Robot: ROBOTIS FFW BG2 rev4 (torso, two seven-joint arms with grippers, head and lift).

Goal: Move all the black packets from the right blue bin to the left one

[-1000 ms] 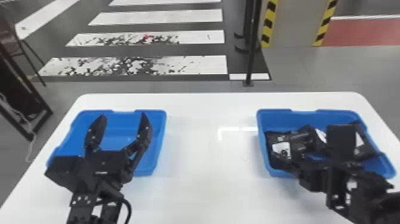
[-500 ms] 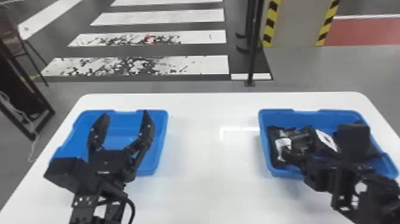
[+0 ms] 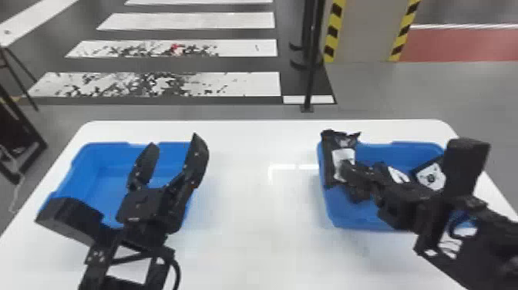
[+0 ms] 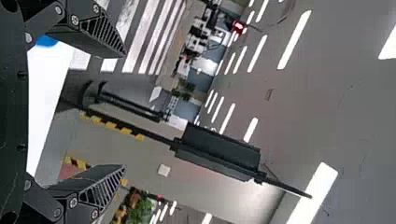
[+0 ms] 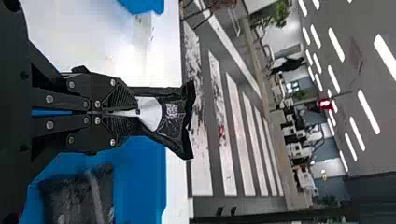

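1. Your black packet (image 5: 175, 119) is in the right claw (image 5: 125, 112), by the far inner corner of the right bin (image 3: 358, 221) and seemingly raised above its rim. That claw is closed tight, its 2 fingers pinching 1 end while the rest juts out past the tips.
2. Hold that pinch steady; the packet looks soft and light, so a jerk could swing it or work it loose.
3. Make sure the free end clears the rim before you go sideways; I judge a snag there the main risk.
4. At least 1 more packet (image 3: 429, 175) lies in the right bin, so lift away without dragging over it.
5. Carry level across the worktop (image 3: 246, 216) to the left bin (image 3: 108, 185).
6. Your left claw (image 3: 174, 142) stands wide open and empty over that bin. Draw it aside first, or aim for a free part, then lower and let go well inside the walls.
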